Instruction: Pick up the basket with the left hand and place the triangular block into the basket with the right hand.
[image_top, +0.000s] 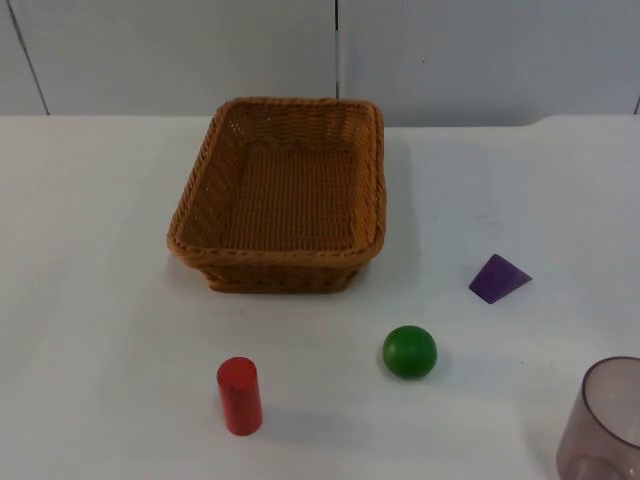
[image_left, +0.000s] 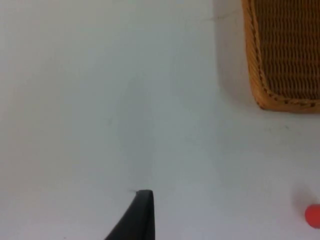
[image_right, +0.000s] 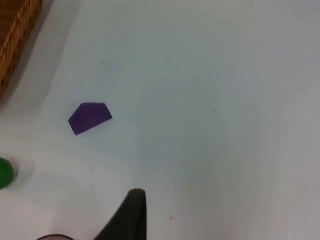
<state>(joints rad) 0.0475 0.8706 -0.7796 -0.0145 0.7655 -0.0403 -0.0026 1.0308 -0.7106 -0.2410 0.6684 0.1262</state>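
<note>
The brown wicker basket (image_top: 275, 256) stands on the white table, left of centre toward the back, with nothing in it. The purple triangular block (image_top: 498, 278) lies on the table to the basket's right and nearer the front. My left gripper (image_left: 142, 218) hangs over bare table beside the basket (image_left: 280, 60), well apart from its rim. Over bare table too is my right gripper (image_right: 131, 216), some way from the purple block (image_right: 90, 118), with a corner of the basket (image_right: 15, 35) beyond it. Neither gripper holds anything that I can see.
A green ball (image_top: 409, 351) sits in front of the basket, also seen as the green ball (image_right: 4, 173). A red cylinder (image_top: 239, 395) stands upright at the front left. A translucent purplish cup (image_top: 608, 420) stands at the front right corner.
</note>
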